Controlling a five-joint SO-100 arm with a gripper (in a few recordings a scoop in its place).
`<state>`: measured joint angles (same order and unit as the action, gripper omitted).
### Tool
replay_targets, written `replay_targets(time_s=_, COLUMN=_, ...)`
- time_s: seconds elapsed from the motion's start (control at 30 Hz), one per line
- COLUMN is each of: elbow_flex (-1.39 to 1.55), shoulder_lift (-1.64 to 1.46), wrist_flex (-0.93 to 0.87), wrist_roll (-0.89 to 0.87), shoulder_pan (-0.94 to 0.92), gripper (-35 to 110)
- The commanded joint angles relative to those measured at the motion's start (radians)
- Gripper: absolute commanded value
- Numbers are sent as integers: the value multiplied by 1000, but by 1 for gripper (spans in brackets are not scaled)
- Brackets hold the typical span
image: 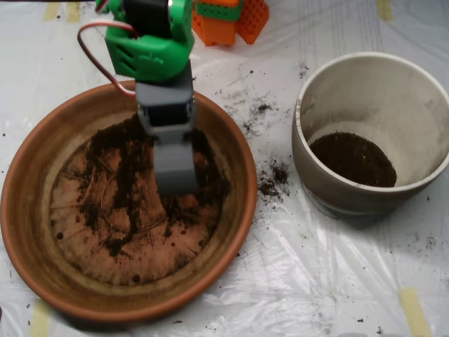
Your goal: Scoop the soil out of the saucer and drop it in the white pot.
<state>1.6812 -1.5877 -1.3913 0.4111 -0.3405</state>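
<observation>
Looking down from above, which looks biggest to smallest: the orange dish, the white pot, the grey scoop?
1. saucer, widest by far.
2. white pot, clearly narrower.
3. scoop, smallest, though it sits nearer the camera, which flatters it.

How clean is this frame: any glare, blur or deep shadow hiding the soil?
Overhead view: glare streaks on the wrinkled plastic sheet; overall slightly soft, the scoop edges fuzzy; the white pot shades its own floor, yet the soil in the saucer reads clearly.
</observation>
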Motion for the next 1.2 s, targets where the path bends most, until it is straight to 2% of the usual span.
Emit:
replay_targets(time_s=0.0, elbow_flex=35, shoulder_lift=8, wrist_flex=41, wrist_roll=54, shoulder_pan=-21, gripper=35)
replay_targets(time_s=0.27, elbow_flex=57, shoulder_lift=127, wrist_flex=150, wrist_roll=121, shoulder_pan=11, gripper=35)
replay_targets(time_s=0.53, elbow_flex=-114, shoulder_lift=253, wrist_flex=146, wrist_roll=146, shoulder_pan=-17, gripper=35)
replay_targets(time_s=0.7, elbow_flex=-130, shoulder_lift=221, wrist_flex=132, wrist_roll=130, shoulder_pan=5, gripper=35)
replay_targets(time_s=1.17, elbow_flex=69, shoulder_lift=135, wrist_flex=219, wrist_roll=163, shoulder_pan=117, gripper=30)
